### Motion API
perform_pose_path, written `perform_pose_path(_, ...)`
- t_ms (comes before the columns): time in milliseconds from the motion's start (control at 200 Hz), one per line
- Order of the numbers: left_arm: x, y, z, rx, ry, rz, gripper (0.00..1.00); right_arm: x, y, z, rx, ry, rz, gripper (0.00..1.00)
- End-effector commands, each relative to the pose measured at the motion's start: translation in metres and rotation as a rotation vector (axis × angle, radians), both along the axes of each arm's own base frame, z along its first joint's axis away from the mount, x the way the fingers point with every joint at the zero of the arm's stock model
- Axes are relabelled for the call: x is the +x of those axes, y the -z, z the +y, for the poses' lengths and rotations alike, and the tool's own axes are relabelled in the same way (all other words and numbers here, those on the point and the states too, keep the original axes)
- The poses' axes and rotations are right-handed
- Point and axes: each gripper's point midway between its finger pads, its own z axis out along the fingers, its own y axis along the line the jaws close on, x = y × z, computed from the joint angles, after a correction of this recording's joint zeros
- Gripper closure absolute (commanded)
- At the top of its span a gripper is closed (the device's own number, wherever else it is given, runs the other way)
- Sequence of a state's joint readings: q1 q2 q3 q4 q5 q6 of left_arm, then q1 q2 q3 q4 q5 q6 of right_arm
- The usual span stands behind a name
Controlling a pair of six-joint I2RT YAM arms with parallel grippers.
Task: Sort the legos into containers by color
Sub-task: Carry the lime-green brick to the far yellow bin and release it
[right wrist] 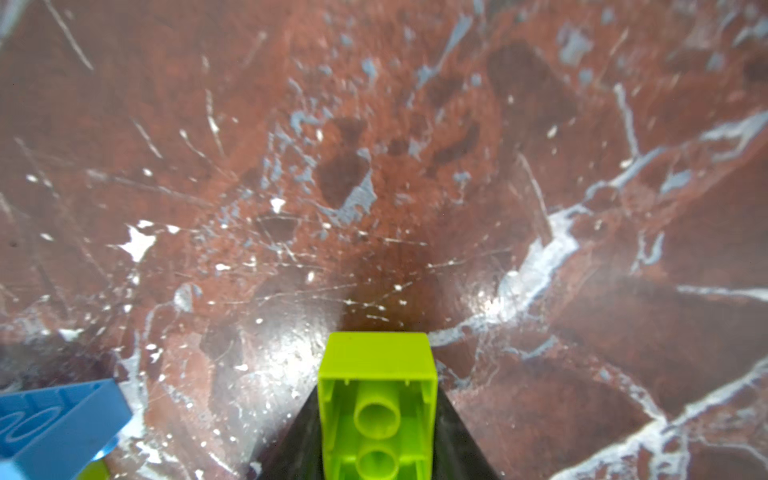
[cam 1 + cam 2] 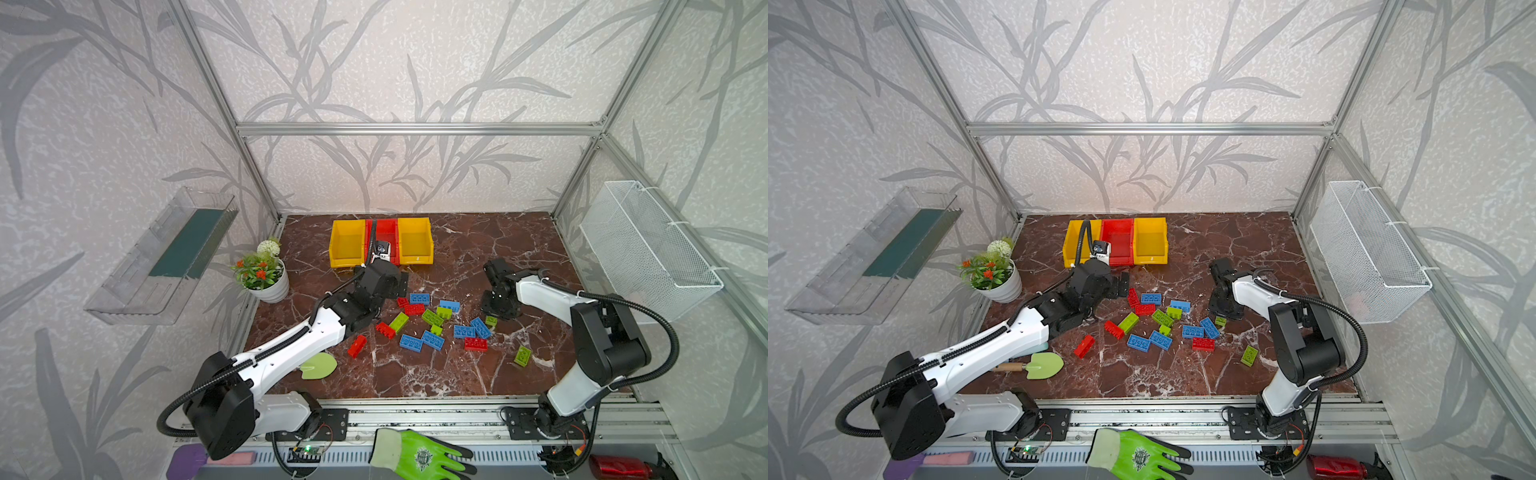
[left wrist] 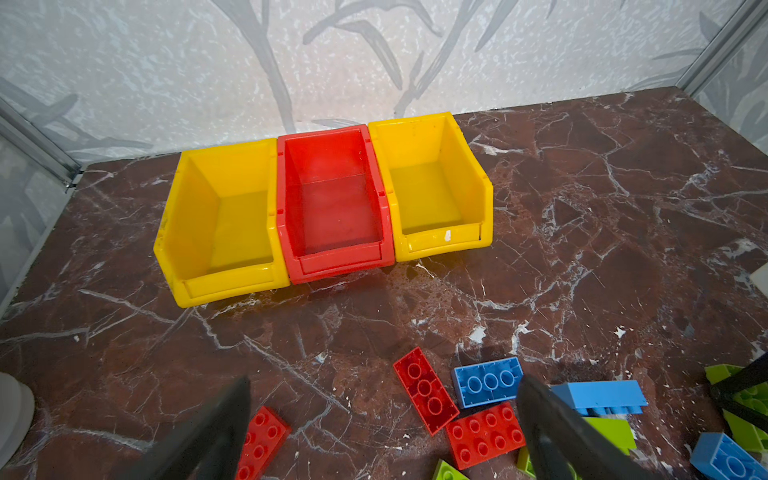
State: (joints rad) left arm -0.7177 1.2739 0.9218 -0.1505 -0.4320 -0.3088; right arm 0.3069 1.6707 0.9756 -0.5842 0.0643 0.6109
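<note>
Red, blue and lime green legos [image 2: 432, 328] lie scattered mid-table in both top views. Three containers stand in a row at the back: yellow [image 3: 199, 291], red [image 3: 336, 266] and yellow [image 3: 440, 243], all empty. My left gripper [image 3: 384, 380] hangs open above the pile's back-left edge, in front of the containers, nothing between its fingers [image 2: 402, 284]. At the pile's right edge my right gripper [image 1: 378, 415] points down, shut on a lime green lego [image 1: 376, 365] close to the tabletop. A blue lego [image 1: 58, 419] lies beside it.
A potted plant [image 2: 266, 276] stands at the table's left edge and a green toy shovel [image 2: 318, 365] lies near the front left. A white wire basket [image 2: 648, 241] hangs on the right wall, a clear tray [image 2: 166, 253] on the left.
</note>
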Motion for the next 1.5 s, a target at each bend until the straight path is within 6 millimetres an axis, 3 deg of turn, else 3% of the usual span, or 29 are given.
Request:
perform_pose_path(0,-0.001,0.004,0.017,0.016,-0.063,0.002,0.01,0.008,-0.013,0.004,-0.011,-0.058,0.002,0.65)
perform_pose_path(180,0.011,0.011,0.040,-0.054,-0.150,0.014,0.01,0.034,-0.041,0.018,0.020,-0.101,-0.051,0.67)
perform_pose_path(205,0.013,0.013,0.045,-0.067,-0.167,0.020,0.01,0.035,-0.035,0.020,0.019,-0.104,-0.033,0.68)
perform_pose_path(330,0.022,0.019,0.071,-0.110,-0.244,0.043,0.01,0.055,-0.049,0.038,0.061,-0.138,-0.064,0.68)
perform_pose_path(490,0.028,0.025,0.102,-0.138,-0.335,0.064,0.01,0.085,-0.068,0.075,0.122,-0.202,-0.104,0.69)
perform_pose_path(665,0.034,0.025,0.122,-0.155,-0.375,0.077,0.01,0.121,-0.089,0.128,0.194,-0.292,-0.155,0.69)
perform_pose_path(815,0.040,0.021,0.127,-0.154,-0.380,0.086,0.01,0.150,-0.101,0.170,0.233,-0.371,-0.199,0.69)
perform_pose_path(1005,0.045,0.014,0.126,-0.135,-0.360,0.089,0.01,0.186,-0.096,0.205,0.246,-0.447,-0.227,0.69)
perform_pose_path(1329,0.048,0.001,0.118,-0.116,-0.292,0.121,0.01,0.240,-0.076,0.228,0.221,-0.474,-0.336,0.67)
perform_pose_path(1419,0.046,0.001,0.118,-0.108,-0.286,0.135,0.01,0.248,-0.072,0.231,0.225,-0.474,-0.364,0.58)
perform_pose_path(1494,0.044,-0.001,0.118,-0.108,-0.284,0.132,0.01,0.251,-0.072,0.235,0.239,-0.476,-0.380,0.40)
